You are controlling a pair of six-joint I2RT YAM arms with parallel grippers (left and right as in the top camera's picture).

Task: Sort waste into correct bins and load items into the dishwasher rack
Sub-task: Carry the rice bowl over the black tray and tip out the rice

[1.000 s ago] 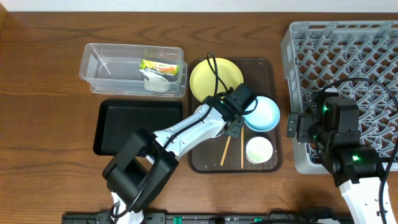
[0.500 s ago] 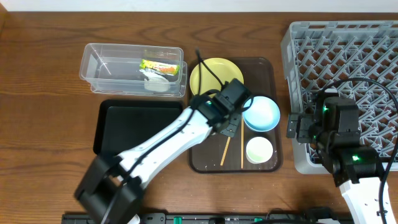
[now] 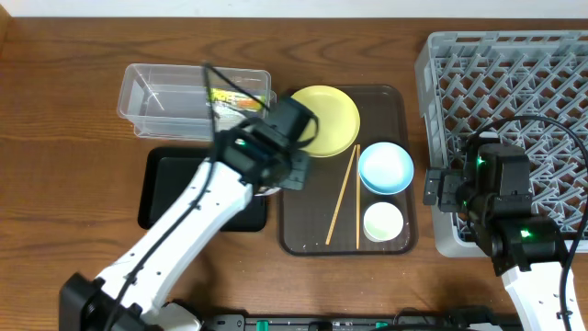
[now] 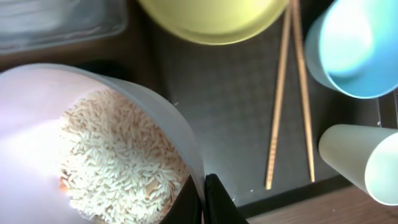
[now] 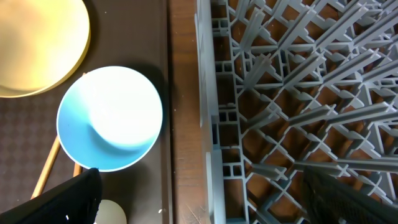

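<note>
My left gripper (image 3: 276,176) is shut on the rim of the white bowl (image 4: 93,155), which holds rice grains (image 4: 118,162). It holds the bowl over the right edge of the black tray (image 3: 184,188). The clear tub (image 3: 156,101) holds the green wrapper (image 3: 237,97). The yellow plate (image 3: 323,119), light-blue bowl (image 3: 386,168), white cup (image 3: 383,222) and two chopsticks (image 3: 344,193) lie on the brown serving tray (image 3: 395,101). My right gripper (image 5: 205,199) is open and empty over the left edge of the grey rack (image 3: 514,83).
The rack's left wall (image 5: 211,124) runs close beside the brown tray, with a strip of wooden table (image 5: 183,93) between them. The clear tub sits just behind the black tray. The crumpled clear wrapper is hidden behind my left arm.
My left arm has carried the white bowl of rice left, off the brown tray to the black tray's edge. The plate and chopsticks are now uncovered. The right arm has not moved.
</note>
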